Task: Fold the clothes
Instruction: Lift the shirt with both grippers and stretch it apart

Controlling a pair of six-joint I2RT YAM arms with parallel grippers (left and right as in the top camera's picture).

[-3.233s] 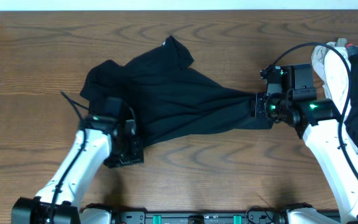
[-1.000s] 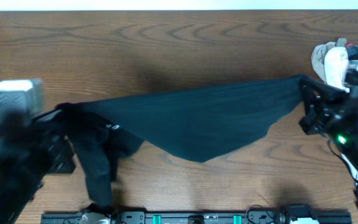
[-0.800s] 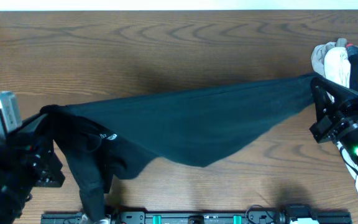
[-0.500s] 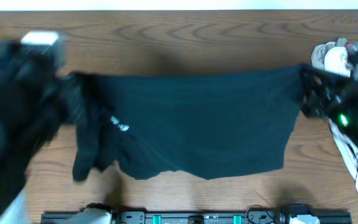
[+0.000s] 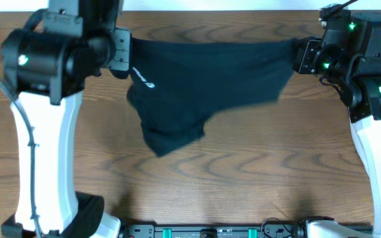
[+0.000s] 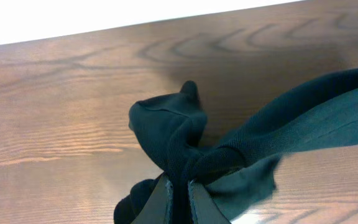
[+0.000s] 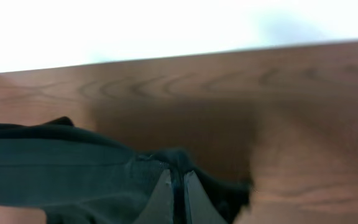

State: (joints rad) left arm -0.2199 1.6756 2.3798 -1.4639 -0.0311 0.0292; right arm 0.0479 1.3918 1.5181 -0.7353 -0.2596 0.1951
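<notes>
Left pincer (image 5: pixel 126 51): closed hard on a bunched corner of the black shirt (image 5: pixel 204 76), fingers almost meeting with cloth wedged between them. Right pincer (image 5: pixel 298 56): clamped in the same way on the opposite corner. Black shirt: held above the table (image 5: pixel 256 185) as a taut band between the two pincers at the far side; the loose remainder sags toward the near edge, closer to the left pincer; whether its lowest tip touches the wood cannot be told. White logo (image 5: pixel 142 77): on the cloth just beside the left grip. Step in hand, as judged: spreading the garment flat ahead of folding. Recommended handling: hold the top edge level and tensioned, bring both arms down together so the hanging part meets the wood first and draws out smooth, and release only once the cloth lies flat; uneven pull risks a corner slipping free. View notes: overhead alone gives the full span, the sag and both arms, but hides each pinch under the wrist housings. Left wrist alone shows the pinch itself, a knot of fabric rising from the fingertips and one taut strip running right. Right wrist, blurred, shows a fold caught between its fingers and the band leading left.
</notes>
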